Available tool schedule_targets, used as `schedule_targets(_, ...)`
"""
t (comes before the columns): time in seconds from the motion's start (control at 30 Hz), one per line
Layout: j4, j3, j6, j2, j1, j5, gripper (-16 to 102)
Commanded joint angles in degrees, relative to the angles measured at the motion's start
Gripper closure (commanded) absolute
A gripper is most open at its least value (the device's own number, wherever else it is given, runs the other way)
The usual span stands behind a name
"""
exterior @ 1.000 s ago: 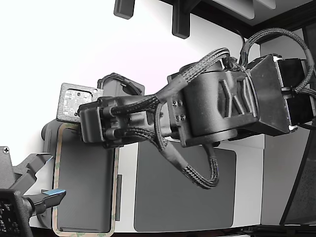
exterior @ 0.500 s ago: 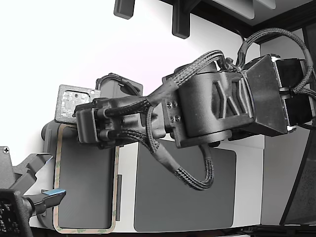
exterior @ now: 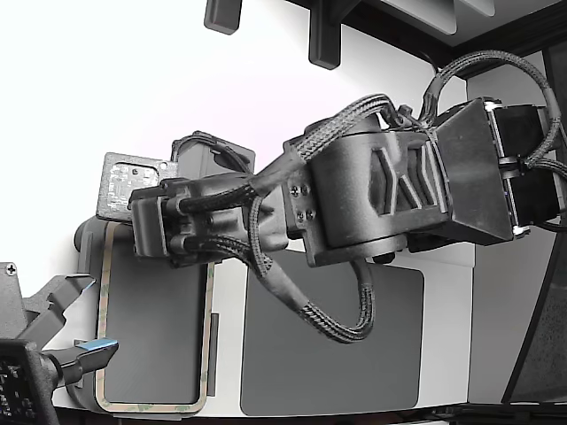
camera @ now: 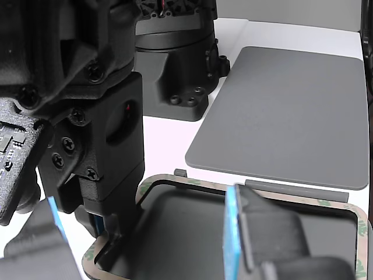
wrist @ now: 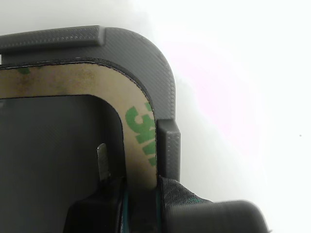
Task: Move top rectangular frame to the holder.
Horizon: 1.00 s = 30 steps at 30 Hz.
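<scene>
The top rectangular frame (exterior: pixel 100 328), a beige band with green print, lies at the exterior view's lower left. Its corner shows in the wrist view (wrist: pixel 138 121) and its far side in the other view (camera: pixel 274 195). It rests on the grey holder (wrist: pixel 146 53), whose raised tab (wrist: pixel 167 145) stands against the band's outer edge. The holder's corner also shows in the exterior view (exterior: pixel 85 237). My gripper (wrist: pixel 139 189) is shut on the frame's band near that corner, one finger inside the ring and one outside. In the exterior view the wrist (exterior: pixel 155 235) hides the fingertips.
A dark grey mat (exterior: pixel 332 341) lies to the exterior view's right of the frame; it also shows in the other view (camera: pixel 291 105). A second arm's gripper (exterior: pixel 84 356), with blue pads (camera: pixel 233 233), stands open over the frame's near side. A black base (camera: pixel 175 64) stands behind.
My arm has swung toward the exterior view's left. The frame has moved with it, slightly up the picture, and now sits closer over the holder.
</scene>
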Motion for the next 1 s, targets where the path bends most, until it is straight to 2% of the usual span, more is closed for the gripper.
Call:
schedule_targets(0.0,-0.4,-0.8,-0.1,1.3,-0.9,0.3,96)
schedule_targets(0.97,-3.3,1.7,-0.6,1.0,-0.9,-0.4,96)
